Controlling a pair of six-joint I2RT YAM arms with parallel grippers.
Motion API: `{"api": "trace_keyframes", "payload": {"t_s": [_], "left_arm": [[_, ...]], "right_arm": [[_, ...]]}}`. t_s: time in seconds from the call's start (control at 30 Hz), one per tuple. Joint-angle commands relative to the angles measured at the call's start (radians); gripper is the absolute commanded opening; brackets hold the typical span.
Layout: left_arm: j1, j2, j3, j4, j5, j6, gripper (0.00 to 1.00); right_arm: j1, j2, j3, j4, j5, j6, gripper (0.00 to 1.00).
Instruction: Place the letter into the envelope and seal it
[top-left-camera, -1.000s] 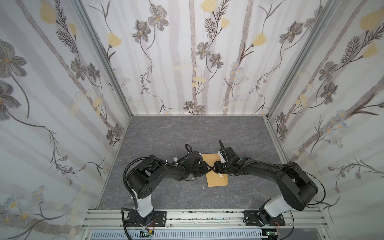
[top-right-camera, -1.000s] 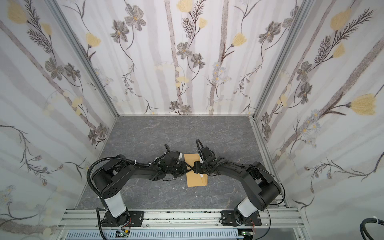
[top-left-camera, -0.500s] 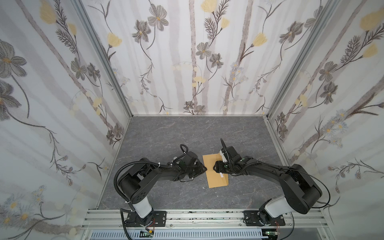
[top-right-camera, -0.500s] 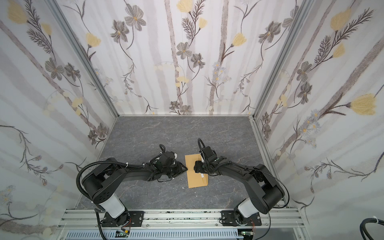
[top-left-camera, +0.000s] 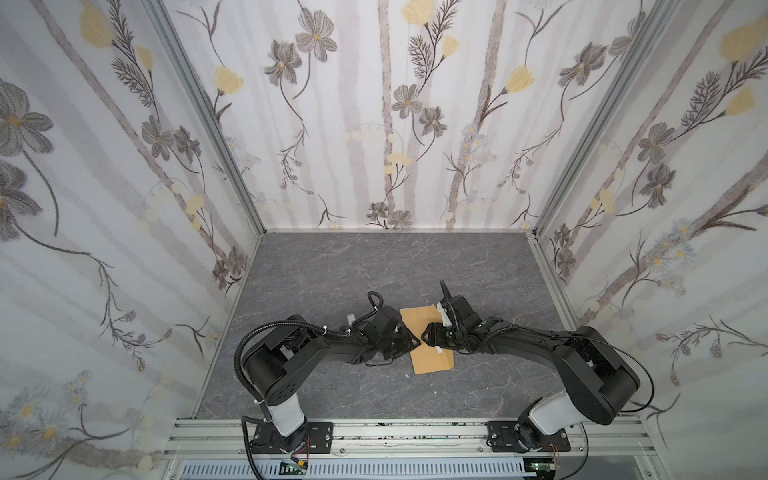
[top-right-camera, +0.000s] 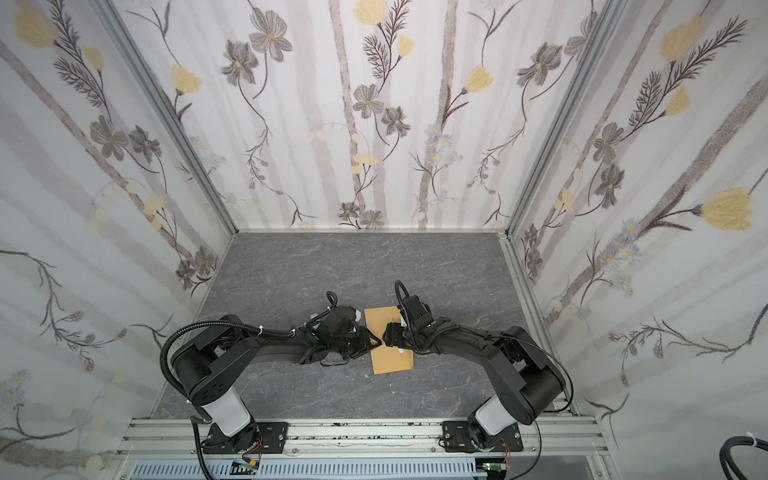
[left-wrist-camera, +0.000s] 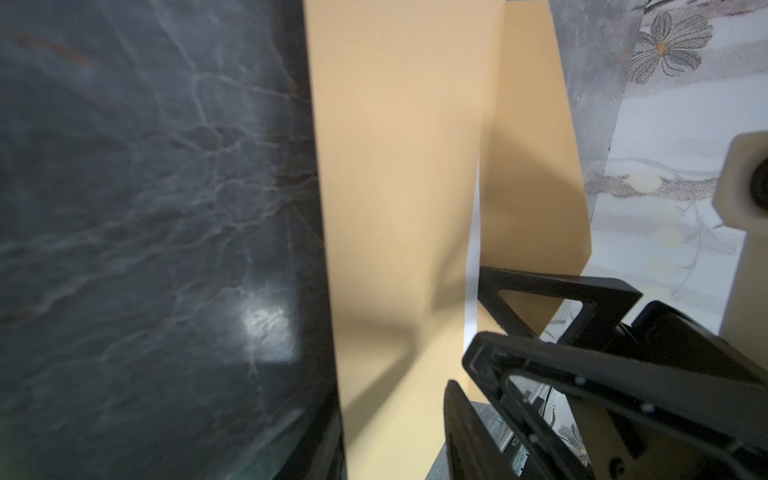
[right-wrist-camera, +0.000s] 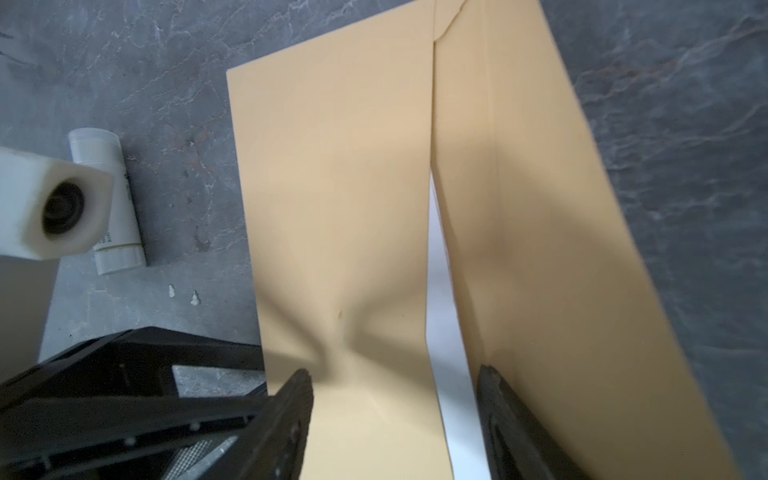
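on the grey marble-veined surface (top-left-camera: 374, 270), the envelope (right-wrist-camera: 340, 187) lay with its flap (right-wrist-camera: 540, 208) half raised and the letter (right-wrist-camera: 438, 291) inside, a thin white sliver showing. the right end effector (right-wrist-camera: 395, 374) stood open astride that sliver; whether the left end effector (top-left-camera: 411, 338) was open i could not tell. an uneven press could crease the flap or pinch the letter. the paper was smooth kraft, long, narrow, dimpled.

Matt kraft-paper envelope (right-wrist-camera: 332, 187); smooth white letter (right-wrist-camera: 439, 299) edge; grey veined tabletop (top-left-camera: 374, 266) with faint sheen; white plastic tube (right-wrist-camera: 96, 147)
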Motion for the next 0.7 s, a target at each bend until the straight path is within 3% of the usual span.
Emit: {"api": "trace_keyframes", "payload": {"t_s": [0.0, 0.33, 0.67], "left_arm": [[-0.002, 0.013, 0.000, -0.039, -0.017, -0.010, 0.40], [-0.002, 0.090, 0.041, -0.040, 0.032, 0.035, 0.38], [-0.004, 0.109, 0.039, -0.040, 0.027, 0.037, 0.37]], "right_arm": [[0.003, -0.005, -0.014, 0.045, -0.058, 0.050, 0.65], [-0.005, -0.044, -0.034, 0.058, -0.033, 0.083, 0.64], [-0.007, -0.038, -0.088, 0.193, -0.122, 0.172, 0.64]]}}
